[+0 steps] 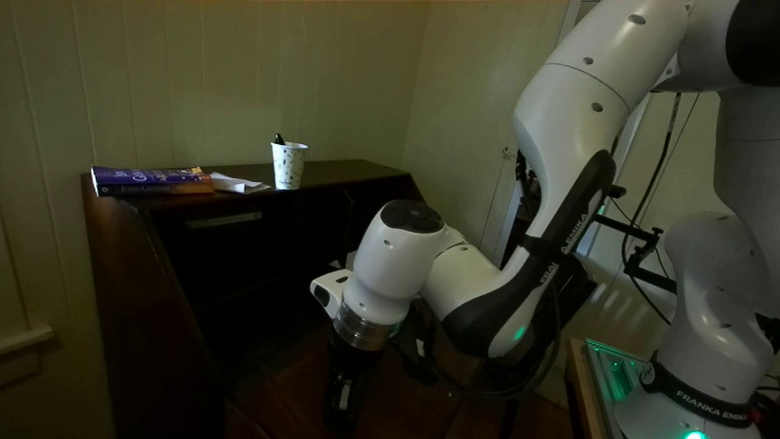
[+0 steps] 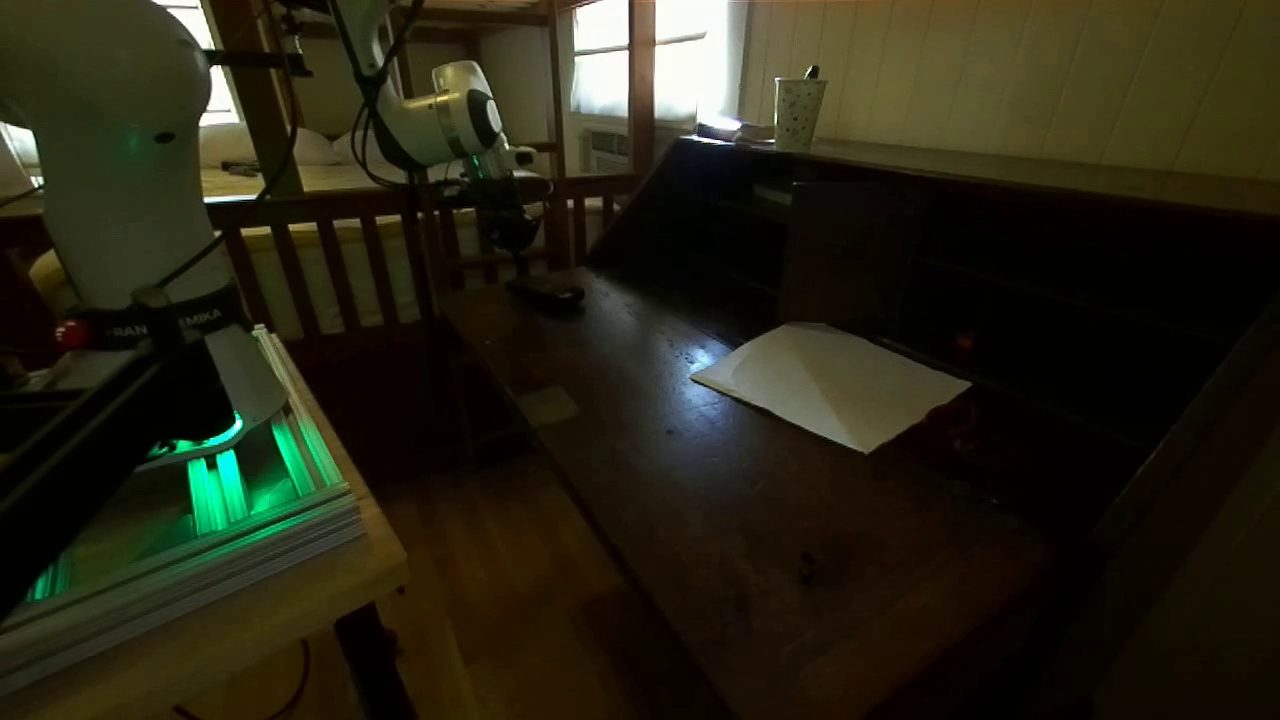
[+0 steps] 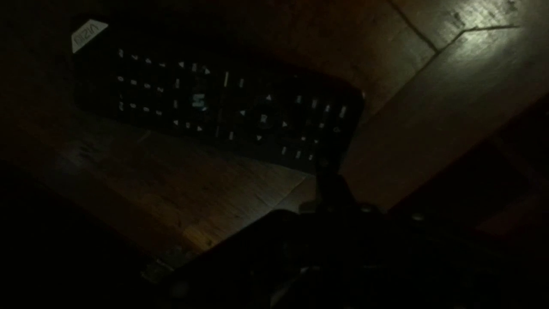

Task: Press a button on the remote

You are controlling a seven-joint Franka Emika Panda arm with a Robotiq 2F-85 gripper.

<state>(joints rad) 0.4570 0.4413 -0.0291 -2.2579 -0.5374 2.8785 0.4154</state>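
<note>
Remote (image 3: 218,99): black, flat on desk (image 2: 640,440); likely light, stiff, prone to slide; hold by 2 long edges. Gripper (image 3: 329,171): closed together, unladen.

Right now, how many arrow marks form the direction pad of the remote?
4, on the Vizio remote in the wrist view: upper arrow, lower arrow, left arrow, right arrow; none looks hidden.

On the dark brown wooden desk (image 1: 350,169) stands a white speckled round cup (image 1: 289,167), near one or more purple-orange books (image 1: 152,182); on the desk's lower surface (image 2: 690,490) lies a white paper sheet (image 2: 850,385).
</note>
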